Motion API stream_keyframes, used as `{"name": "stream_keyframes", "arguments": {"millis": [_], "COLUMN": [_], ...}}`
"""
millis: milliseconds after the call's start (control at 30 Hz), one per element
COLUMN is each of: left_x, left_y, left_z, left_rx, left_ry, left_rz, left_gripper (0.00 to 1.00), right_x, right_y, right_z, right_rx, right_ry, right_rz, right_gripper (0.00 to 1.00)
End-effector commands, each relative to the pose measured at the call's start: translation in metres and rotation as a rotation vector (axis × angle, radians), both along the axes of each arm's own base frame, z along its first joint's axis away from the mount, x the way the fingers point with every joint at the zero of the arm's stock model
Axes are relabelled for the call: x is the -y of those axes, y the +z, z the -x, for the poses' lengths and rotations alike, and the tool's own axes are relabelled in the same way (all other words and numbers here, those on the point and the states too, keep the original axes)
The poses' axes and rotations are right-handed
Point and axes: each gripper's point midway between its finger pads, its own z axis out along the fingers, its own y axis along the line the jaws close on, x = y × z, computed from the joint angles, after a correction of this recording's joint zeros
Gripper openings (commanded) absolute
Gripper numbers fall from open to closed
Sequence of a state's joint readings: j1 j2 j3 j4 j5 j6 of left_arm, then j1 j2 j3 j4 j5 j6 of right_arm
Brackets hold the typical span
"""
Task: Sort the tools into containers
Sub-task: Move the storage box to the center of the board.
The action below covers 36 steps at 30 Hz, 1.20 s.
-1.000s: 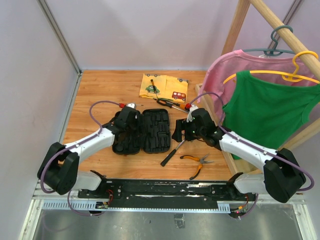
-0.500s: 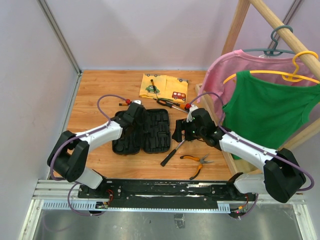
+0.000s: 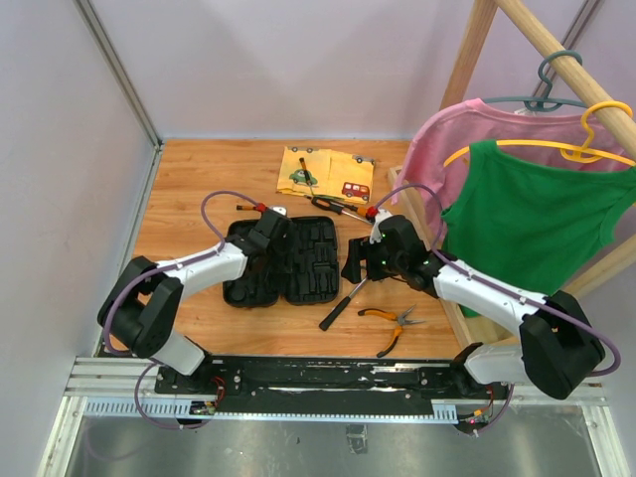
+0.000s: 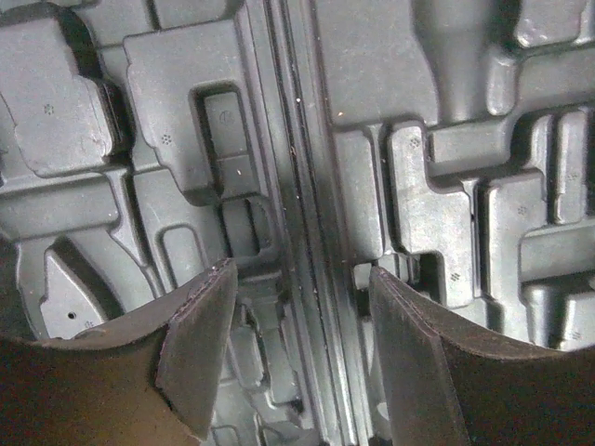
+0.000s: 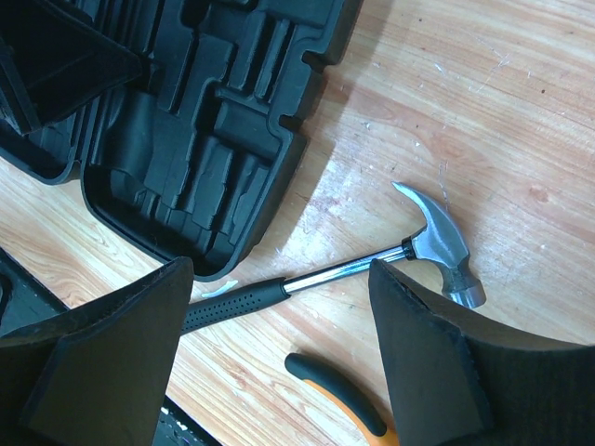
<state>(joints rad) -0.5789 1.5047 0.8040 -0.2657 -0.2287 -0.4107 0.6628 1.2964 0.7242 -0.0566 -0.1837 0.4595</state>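
Find the black tool case (image 3: 298, 260) lying open and flat on the counter (image 3: 189, 189), moulded slots facing up. Note the left hand (image 4: 299, 279) partly open, gripping nothing, just above the hinge line. See the right hand (image 5: 279, 271) likewise open and empty over the hammer (image 5: 437, 246), lying on the wood beside the case, orange-handled pliers (image 5: 330, 381) near.

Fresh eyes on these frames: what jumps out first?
The black tool case lies open mid-table, slots apparently empty, with the open left gripper over its hinge. The open right gripper hangs over the hammer beside it. A green shirt and pink shirt hang at right.
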Motion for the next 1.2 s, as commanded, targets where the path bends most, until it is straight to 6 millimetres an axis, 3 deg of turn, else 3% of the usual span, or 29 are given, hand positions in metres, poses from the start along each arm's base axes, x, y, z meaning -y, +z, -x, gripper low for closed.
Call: {"name": "stream_keyframes", "arguments": {"millis": [0,333,767,967,1167], "left_x": [-0.001,-0.03,-0.035,-0.018,0.001], "left_y": [-0.016,-0.033,-0.035,-0.033,-0.035], "left_z": [0.007,0.021,0.061,0.066,0.058], "left_rx": [-0.046,-0.075,-0.124,-0.113,-0.099], "left_ry": [-0.024,0.115,0.106,0.006,-0.045], "left_rz": [-0.054,-0.135,-0.036,0.001,0.014], "left_gripper": [0.62,0.49,0.45,0.47,0.47], "right_x": [-0.001,0.004,0.013,0.033,0.059], "right_y": [-0.007,-0.007,-0.007,-0.008,-0.013], "right_z": [0.003,0.005,0.003,-0.002,-0.004], "right_rx": [-0.005,0.005,-0.003,-0.007,-0.017], "right_ry": [0.017,0.006,-0.034,-0.146,-0.297], "right_rz": [0.005,0.016,0.038,0.097,0.158], "right_gripper": [0.78,0.78,0.8,0.84,0.88]}}
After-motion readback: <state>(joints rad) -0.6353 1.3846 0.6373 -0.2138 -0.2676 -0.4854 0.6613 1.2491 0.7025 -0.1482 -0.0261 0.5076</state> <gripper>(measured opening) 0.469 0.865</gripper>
